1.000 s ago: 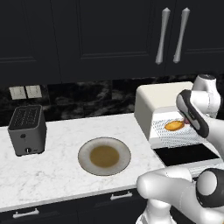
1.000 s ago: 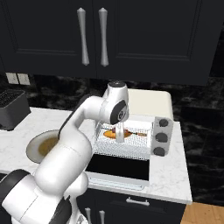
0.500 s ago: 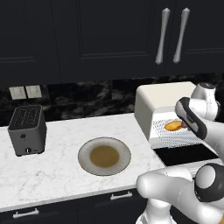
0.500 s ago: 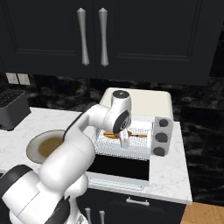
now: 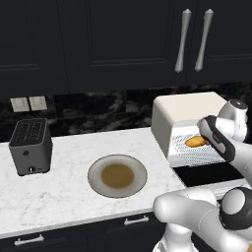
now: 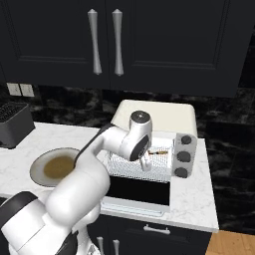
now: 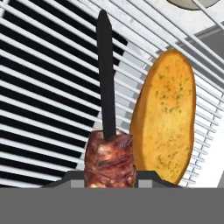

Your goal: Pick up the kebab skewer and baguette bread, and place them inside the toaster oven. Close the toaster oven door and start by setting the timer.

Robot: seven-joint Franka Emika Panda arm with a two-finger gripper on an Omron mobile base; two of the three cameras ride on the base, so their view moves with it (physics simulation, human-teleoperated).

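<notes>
The cream-white toaster oven (image 5: 187, 110) (image 6: 154, 114) stands at the counter's right with its door (image 5: 206, 172) (image 6: 139, 191) folded down open. The golden baguette bread (image 5: 196, 141) (image 7: 166, 122) lies on the wire rack inside. My gripper (image 7: 109, 177) (image 6: 146, 162) reaches into the oven mouth and is shut on the kebab skewer (image 7: 105, 78) (image 6: 158, 152). A reddish-brown meat chunk sits between the fingertips, and the dark stick points out over the rack just left of the bread in the hand view.
A round plate (image 5: 117, 175) (image 6: 52, 167) with a brown centre lies mid-counter. At the far left stands a dark grey slot toaster (image 5: 30, 146) (image 6: 12, 124). Three dark knobs (image 6: 183, 157) line the oven's right face. Dark cabinets hang above.
The hand has dropped lower and moved back toward the oven's open front with the skewer still in its grip. The bread, the plate and the door have stayed put.
</notes>
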